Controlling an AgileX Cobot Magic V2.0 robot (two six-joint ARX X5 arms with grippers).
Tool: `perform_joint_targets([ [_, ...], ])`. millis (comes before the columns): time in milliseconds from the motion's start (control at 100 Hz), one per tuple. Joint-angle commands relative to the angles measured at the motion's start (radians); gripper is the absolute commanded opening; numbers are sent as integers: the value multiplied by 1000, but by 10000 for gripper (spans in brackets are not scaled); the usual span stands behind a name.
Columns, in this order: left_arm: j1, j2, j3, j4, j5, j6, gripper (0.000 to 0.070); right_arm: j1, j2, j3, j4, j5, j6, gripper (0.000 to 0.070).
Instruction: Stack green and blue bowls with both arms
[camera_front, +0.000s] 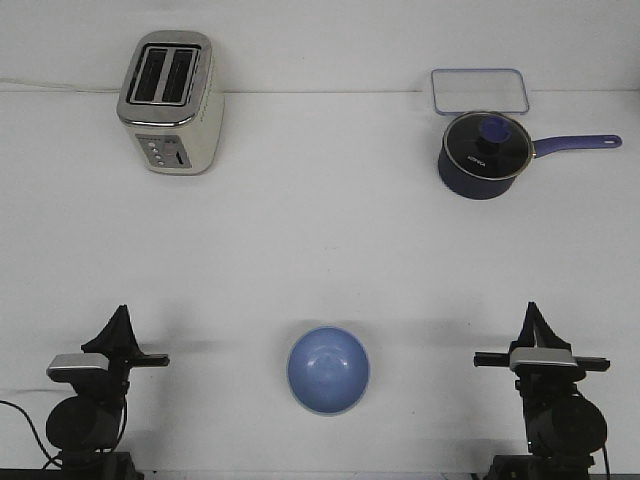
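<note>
Your left gripper (121, 312) stands at the near left of the table (320, 230), its fingers drawn together to a dark point that aims away from you. You cannot tell from this view whether the fingers are fully pressed together or only seen edge-on, but nothing is between them. Your right gripper (531, 309) stands in the same way at the near right, also narrowed to a point, and again you cannot tell if it is clenched or released; it also carries nothing. Both arms sit low at the near edge, each with a silver-topped head behind the fingers and a cable running from the left one.

Between the two grippers, a little nearer to you than their tips, you see the blue bowl (328, 370). It stands upright on the table with its opening up, well apart from both grippers. Only this one bowl shows from above; a pale rim is visible along its near edge, but you cannot tell what it is.

Far from you on the left stands a toaster (170, 102). Far on the right there is a saucepan (483, 155) with a lid, its handle pointing to the right. Just behind it lies a clear tray (480, 91).
</note>
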Motion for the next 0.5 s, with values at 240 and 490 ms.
perform_joint_targets([
  [240, -1, -1, -19, 10, 2, -5, 14, -9, -86, -200, 36, -31, -76, 0],
  [490, -1, -1, -19, 10, 2, -5, 14, -9, -86, -200, 99, -35, -77, 0],
])
